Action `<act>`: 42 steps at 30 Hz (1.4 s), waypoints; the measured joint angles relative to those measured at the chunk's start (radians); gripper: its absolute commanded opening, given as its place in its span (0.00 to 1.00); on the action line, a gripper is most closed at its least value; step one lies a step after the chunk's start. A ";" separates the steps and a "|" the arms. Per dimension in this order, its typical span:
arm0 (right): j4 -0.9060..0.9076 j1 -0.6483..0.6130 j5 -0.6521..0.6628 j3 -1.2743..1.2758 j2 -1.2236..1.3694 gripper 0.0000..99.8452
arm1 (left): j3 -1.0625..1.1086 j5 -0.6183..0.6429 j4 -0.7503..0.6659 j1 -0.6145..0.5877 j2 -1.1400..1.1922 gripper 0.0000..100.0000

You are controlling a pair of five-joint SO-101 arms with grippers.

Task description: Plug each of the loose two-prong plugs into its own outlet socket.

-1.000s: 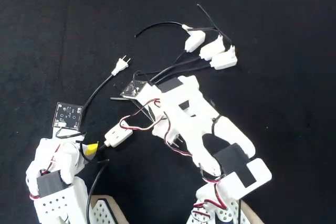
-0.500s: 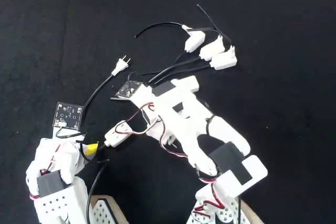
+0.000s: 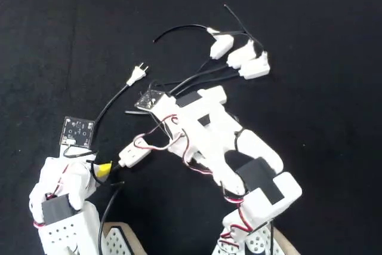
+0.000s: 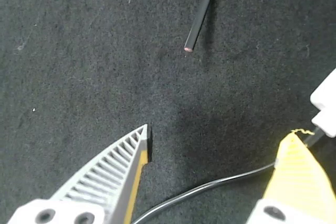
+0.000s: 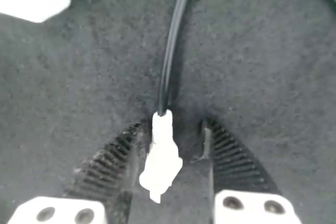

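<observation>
Right gripper [image 5: 173,127] stood apart astride plug [image 5: 160,166] | left gripper [image 4: 218,131] apart, well off from plug | risk: off-centre plug could twist as jaws closed.

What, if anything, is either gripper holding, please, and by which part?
Nothing: the right gripper, jaws open, straddles a white plug; the left gripper is open, empty.

left arm [image 3: 62,192] tucked, jaws wide; right arm [image 3: 209,129] outstretched, jaws apart.
</observation>
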 measured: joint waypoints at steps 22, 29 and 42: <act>0.049 0.052 -0.018 -0.012 -0.281 0.01 | 0.000 0.000 0.000 0.000 0.000 0.37; 0.107 -0.127 -0.215 -0.012 -0.640 0.01 | 0.000 0.000 0.000 0.000 0.000 0.37; -0.172 -0.199 -0.523 0.147 -0.990 0.01 | 0.000 0.005 0.000 0.000 0.000 0.37</act>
